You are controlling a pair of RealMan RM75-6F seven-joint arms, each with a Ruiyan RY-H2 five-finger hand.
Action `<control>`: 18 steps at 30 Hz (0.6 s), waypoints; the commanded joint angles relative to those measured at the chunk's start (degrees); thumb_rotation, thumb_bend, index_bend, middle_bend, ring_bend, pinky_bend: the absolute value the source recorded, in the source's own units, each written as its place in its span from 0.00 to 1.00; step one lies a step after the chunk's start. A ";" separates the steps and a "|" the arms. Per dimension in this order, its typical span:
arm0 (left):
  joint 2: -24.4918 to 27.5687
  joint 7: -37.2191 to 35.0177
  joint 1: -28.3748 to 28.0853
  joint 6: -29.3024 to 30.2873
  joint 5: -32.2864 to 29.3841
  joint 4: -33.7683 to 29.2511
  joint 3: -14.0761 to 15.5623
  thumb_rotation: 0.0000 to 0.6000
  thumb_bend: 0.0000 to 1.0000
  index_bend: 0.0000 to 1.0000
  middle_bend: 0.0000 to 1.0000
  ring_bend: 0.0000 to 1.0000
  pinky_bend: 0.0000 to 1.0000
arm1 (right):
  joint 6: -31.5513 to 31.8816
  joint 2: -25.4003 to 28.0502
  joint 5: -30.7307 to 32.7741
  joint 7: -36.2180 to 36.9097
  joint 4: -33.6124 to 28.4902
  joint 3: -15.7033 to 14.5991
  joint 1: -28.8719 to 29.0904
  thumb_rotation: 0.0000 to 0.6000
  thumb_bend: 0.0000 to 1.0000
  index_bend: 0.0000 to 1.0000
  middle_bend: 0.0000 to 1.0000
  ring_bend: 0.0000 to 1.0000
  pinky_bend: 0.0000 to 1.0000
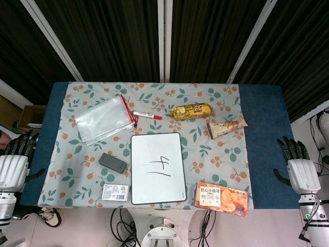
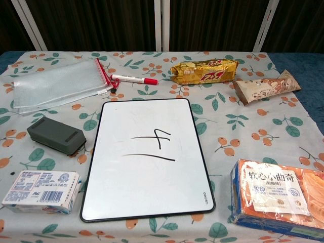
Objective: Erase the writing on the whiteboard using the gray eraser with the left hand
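The whiteboard [image 1: 158, 168] [image 2: 149, 158] lies flat at the table's front middle, with black pen strokes near its centre. Just left of it rests the gray eraser [image 1: 112, 162] [image 2: 56, 135], a dark block lying flat, touched by nothing. My left hand [image 1: 14, 160] hangs off the table's left edge, fingers apart and holding nothing. My right hand [image 1: 298, 167] hangs off the right edge, likewise open. Neither hand shows in the chest view.
A clear zip pouch [image 1: 103, 120] and a red-capped marker [image 1: 147, 115] lie behind the board. Yellow [image 1: 192, 110] and brown [image 1: 226, 126] snack packs sit at back right, an orange box [image 1: 222, 197] at front right, a small white pack [image 1: 114, 192] at front left.
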 commanded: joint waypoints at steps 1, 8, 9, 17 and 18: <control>-0.15 -0.41 -0.27 -0.66 -0.35 0.35 -0.09 1.00 0.00 0.00 0.02 0.06 0.16 | -0.38 -0.15 0.30 -0.39 -0.02 -0.01 0.18 1.00 0.19 0.00 0.00 0.00 0.00; -0.46 -0.70 -0.71 -0.97 0.36 0.78 0.06 1.00 0.00 0.00 0.02 0.06 0.16 | 0.51 0.15 0.48 -0.10 -0.06 0.14 -0.23 1.00 0.19 0.00 0.00 0.00 0.00; -0.39 -0.62 -0.78 -0.99 0.66 0.71 0.16 1.00 0.00 0.00 0.02 0.06 0.16 | 0.59 0.25 0.48 0.02 -0.13 0.12 -0.30 1.00 0.19 0.00 0.00 0.00 0.00; -1.19 -0.66 -3.62 -2.11 8.28 1.69 2.30 1.00 0.00 0.03 0.05 0.06 0.20 | 1.72 1.87 0.27 2.34 -0.73 0.65 -0.65 1.00 0.19 0.00 0.00 0.00 0.00; -1.31 -1.26 -4.19 -2.39 9.44 1.87 2.60 1.00 0.00 0.05 0.07 0.07 0.21 | 1.74 2.01 0.29 2.39 -0.78 0.67 -0.66 1.00 0.19 0.00 0.00 0.00 0.00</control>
